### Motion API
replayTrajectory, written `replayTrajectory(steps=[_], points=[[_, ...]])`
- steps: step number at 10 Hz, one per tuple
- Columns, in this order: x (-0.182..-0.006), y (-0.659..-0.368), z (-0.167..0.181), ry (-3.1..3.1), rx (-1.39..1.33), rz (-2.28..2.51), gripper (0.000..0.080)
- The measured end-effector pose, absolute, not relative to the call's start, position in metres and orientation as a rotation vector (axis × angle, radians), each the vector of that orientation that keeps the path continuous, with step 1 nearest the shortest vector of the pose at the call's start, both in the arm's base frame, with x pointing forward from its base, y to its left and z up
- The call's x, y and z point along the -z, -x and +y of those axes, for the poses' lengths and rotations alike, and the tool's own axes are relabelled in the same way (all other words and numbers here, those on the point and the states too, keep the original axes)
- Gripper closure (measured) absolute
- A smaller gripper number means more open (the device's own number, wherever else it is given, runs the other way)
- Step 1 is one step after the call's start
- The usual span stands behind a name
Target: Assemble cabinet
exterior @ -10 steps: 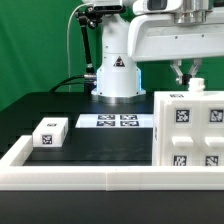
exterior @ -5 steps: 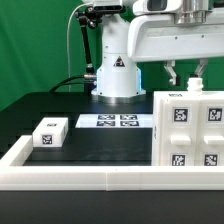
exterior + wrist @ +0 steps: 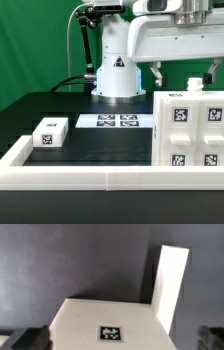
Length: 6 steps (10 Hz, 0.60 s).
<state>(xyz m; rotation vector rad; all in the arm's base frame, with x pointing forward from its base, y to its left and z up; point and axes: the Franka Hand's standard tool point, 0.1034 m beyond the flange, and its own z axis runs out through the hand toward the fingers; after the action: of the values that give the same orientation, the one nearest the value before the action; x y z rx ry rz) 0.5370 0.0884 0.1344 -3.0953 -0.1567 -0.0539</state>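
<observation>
The cabinet (image 3: 188,132) is a large white box with marker tags on its front, standing at the exterior view's right. A small white part (image 3: 192,86) sticks up from its top. My gripper (image 3: 187,72) hangs just above that top, open wide, with its fingers behind the upright part and holding nothing. In the wrist view the cabinet's top face with one tag (image 3: 110,333) lies between my fingertips (image 3: 30,339), and a tall white panel (image 3: 170,286) rises beside it. My gripper (image 3: 120,339) is open there too.
A small white tagged block (image 3: 50,131) lies on the black table at the exterior view's left. The marker board (image 3: 118,121) lies in front of the robot base (image 3: 116,78). A long white rail (image 3: 80,176) edges the table's front and left.
My fingers have spread apart from fully shut to a wide opening. The cabinet has shifted slightly left, and the small block has not moved.
</observation>
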Motion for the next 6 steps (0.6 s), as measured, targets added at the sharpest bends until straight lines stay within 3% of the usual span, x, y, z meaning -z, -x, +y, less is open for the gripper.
replayTrajectory(steps=[1,3,6], points=[[-0.134,-0.537,0.088,3.095,0.054,-0.157,0.0017],[-0.129,-0.530,0.081,3.100,0.053,-0.153,0.0005],[-0.105,-0.496,0.021,3.119,0.005,-0.192,0.0003]])
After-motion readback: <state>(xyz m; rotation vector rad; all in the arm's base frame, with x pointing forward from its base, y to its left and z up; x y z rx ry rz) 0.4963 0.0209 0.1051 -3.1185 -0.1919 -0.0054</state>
